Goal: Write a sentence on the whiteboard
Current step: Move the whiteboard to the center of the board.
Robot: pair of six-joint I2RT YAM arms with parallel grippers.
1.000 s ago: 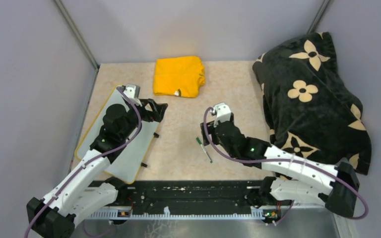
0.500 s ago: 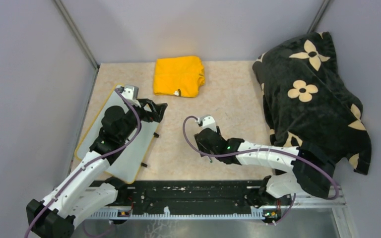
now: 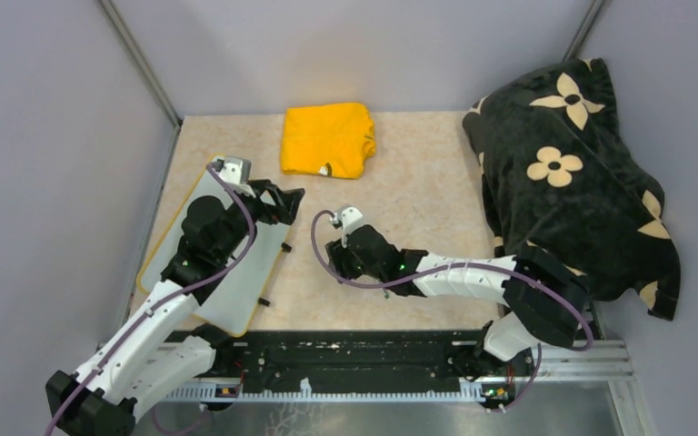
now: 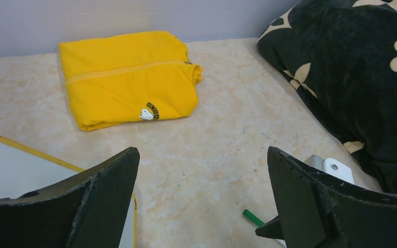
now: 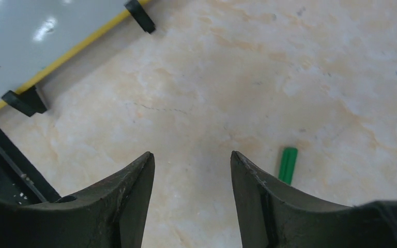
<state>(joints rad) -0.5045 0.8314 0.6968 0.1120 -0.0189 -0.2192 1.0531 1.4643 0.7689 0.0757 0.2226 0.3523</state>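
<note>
Where the two arms are bolted to the black rail (image 3: 354, 359) at the near edge of the counter (image 3: 418, 177), the right arm bends low and reaches leftward across the middle. Its pincer (image 5: 191, 155) points down at the bare, stone-patterned surface, jaws partly apart and nothing between them. A green marker (image 5: 288, 165) lies on the counter just outside one finger. Only its end shows, and I cannot tell whether the finger touches it.

Just beyond and to the left, the whiteboard (image 3: 234, 292) lies flat on the left side of the counter, turned at an angle. Its yellow rim and two small black clips (image 5: 25, 101) face the right pincer. The left arm stretches over the board and hides much of its face; the part that shows is white. The left pincer (image 4: 202, 151) hangs over the board's far right edge, jaws spread wide and gripping nothing.

Farther back, a folded yellow cloth (image 3: 325, 138) rests near the rear wall. A black blanket (image 3: 573, 173) with cream flowers is heaped in the far right corner and trails down the right side.
</note>
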